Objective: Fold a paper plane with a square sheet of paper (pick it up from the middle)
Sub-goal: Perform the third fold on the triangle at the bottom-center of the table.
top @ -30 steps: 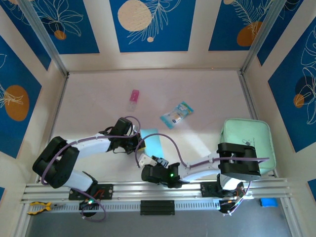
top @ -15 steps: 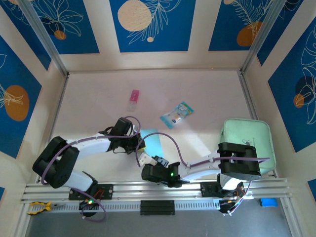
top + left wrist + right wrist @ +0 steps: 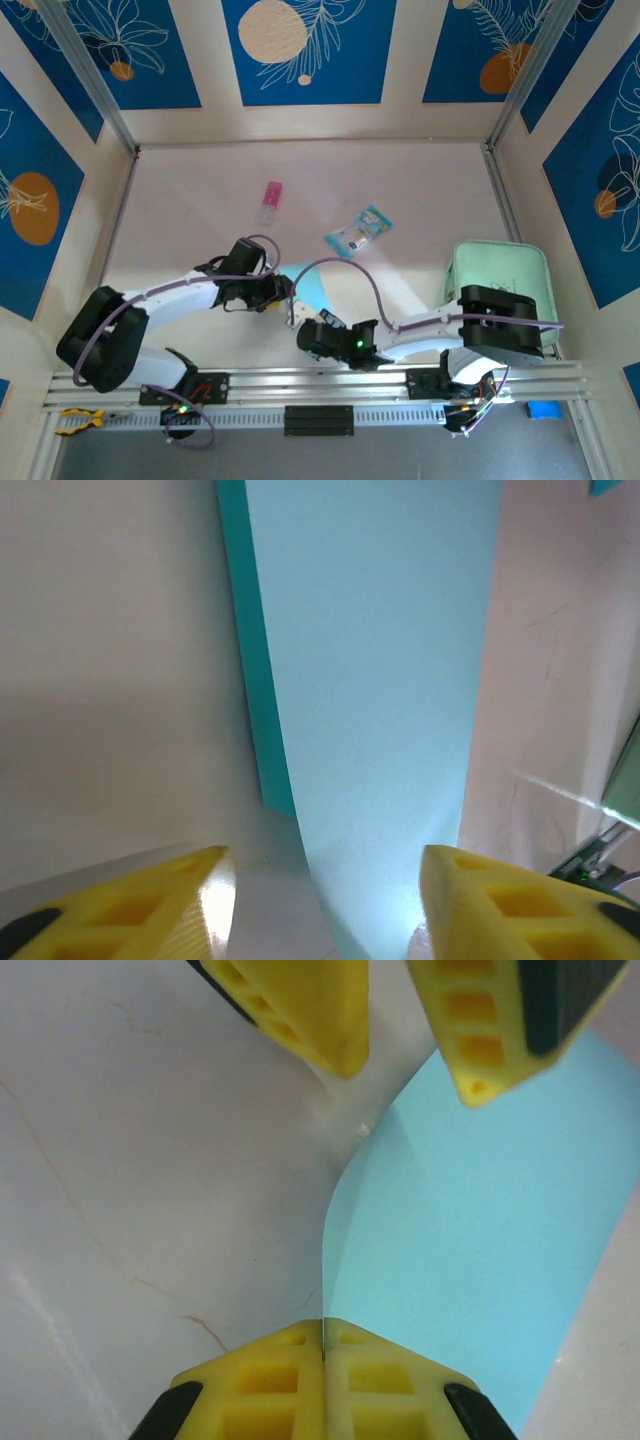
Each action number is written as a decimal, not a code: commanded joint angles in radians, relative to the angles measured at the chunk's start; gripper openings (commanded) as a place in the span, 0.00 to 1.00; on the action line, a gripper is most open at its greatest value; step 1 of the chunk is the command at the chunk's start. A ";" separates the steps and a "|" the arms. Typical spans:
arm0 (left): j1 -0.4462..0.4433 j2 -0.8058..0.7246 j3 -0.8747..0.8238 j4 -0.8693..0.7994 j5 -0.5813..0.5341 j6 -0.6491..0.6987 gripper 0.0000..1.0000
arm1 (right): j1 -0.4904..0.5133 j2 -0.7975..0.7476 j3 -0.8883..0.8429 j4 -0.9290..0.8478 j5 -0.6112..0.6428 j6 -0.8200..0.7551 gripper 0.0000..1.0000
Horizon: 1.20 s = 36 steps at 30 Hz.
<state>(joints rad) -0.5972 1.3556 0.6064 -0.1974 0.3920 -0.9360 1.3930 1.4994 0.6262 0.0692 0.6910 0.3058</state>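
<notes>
The square sheet of paper [image 3: 313, 286], light blue and folded into a narrower strip, lies between the two arms near the front of the table. My right gripper [image 3: 323, 1348] is shut on its near edge, and the sheet [image 3: 470, 1250] curves up from the table there. My left gripper [image 3: 325, 910] stands open with the end of the strip [image 3: 370, 680] between its yellow fingers [image 3: 150, 905], untouched. In the right wrist view the left gripper's fingertips [image 3: 310, 1015] hang apart over the paper's far end. From above, the left gripper [image 3: 287, 292] and right gripper [image 3: 302, 318] nearly meet. A paper plane is out of view.
A teal-and-clear packet [image 3: 357, 232] lies mid-table and a small pink item [image 3: 271, 200] is further left. A mint-green pad [image 3: 500, 272] sits at the right, partly under the right arm. Walls close the table on three sides.
My left gripper has opened and let go of the paper. My right gripper has closed on the sheet's near edge, and the right arm has shifted slightly to the right, the left arm slightly to the left.
</notes>
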 commanded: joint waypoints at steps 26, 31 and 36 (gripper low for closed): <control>0.037 -0.003 0.191 -0.136 -0.009 0.161 0.25 | -0.422 -0.017 -0.076 0.276 -0.887 0.457 0.01; 0.036 0.098 0.247 -0.094 0.030 0.181 0.16 | -0.428 0.002 -0.091 0.304 -0.891 0.479 0.01; 0.034 0.208 0.291 -0.052 0.048 0.194 0.12 | -0.430 0.036 -0.096 0.347 -0.917 0.489 0.01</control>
<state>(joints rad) -0.5671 1.5208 0.8627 -0.2848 0.4042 -0.7719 0.9680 1.5116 0.5461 0.3714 -0.1871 0.7738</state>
